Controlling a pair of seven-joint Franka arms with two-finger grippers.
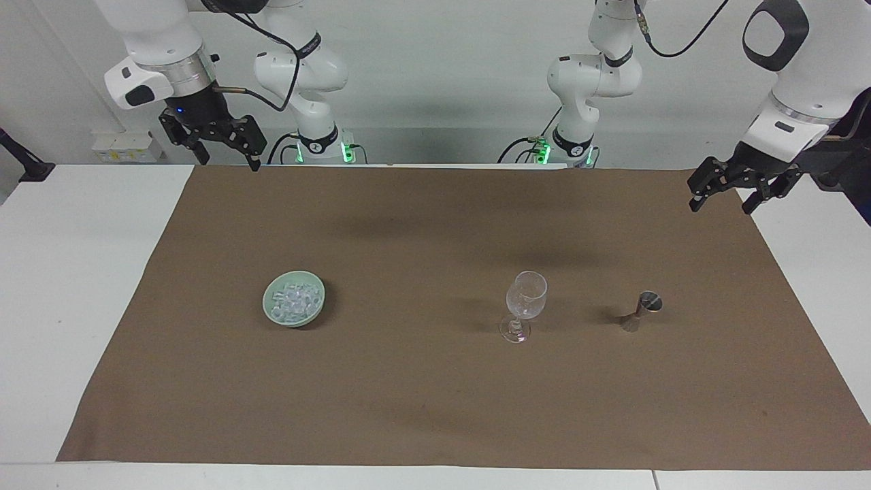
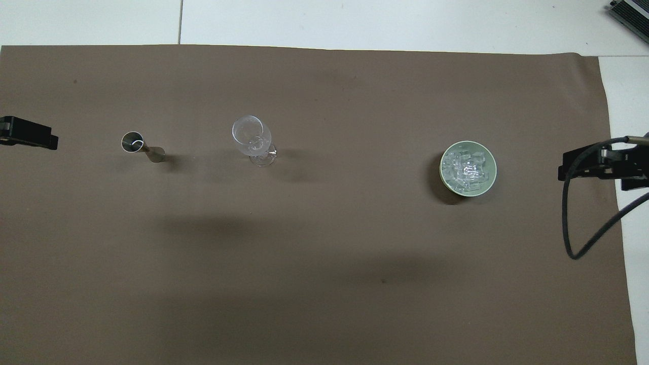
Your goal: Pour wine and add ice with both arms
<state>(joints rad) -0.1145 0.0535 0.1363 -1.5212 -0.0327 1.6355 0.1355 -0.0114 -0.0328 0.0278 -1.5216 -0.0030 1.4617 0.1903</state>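
Both grippers up and spread wide, nothing held

The right gripper point(image 1: 226, 149) hangs over the cloth point(image 1: 435, 381) edge closest to the robots, well apart from the green bowl point(image 1: 318, 305) of ice point(image 1: 294, 301). The left gripper point(image 1: 722, 192) hovers over the cloth's corner at its own end, with the jigger point(image 1: 642, 310) closest to it and the wine glass point(image 1: 524, 305) just past that.

The ice point(image 1: 294, 301) is a heap of small clear cubes filling a pale green bowl point(image 1: 271, 310) toward the right arm's end of the brown mat. A clear stemmed glass point(image 1: 524, 305) stands upright beside a small metal jigger point(image 1: 642, 310), both well apart from the bowl.
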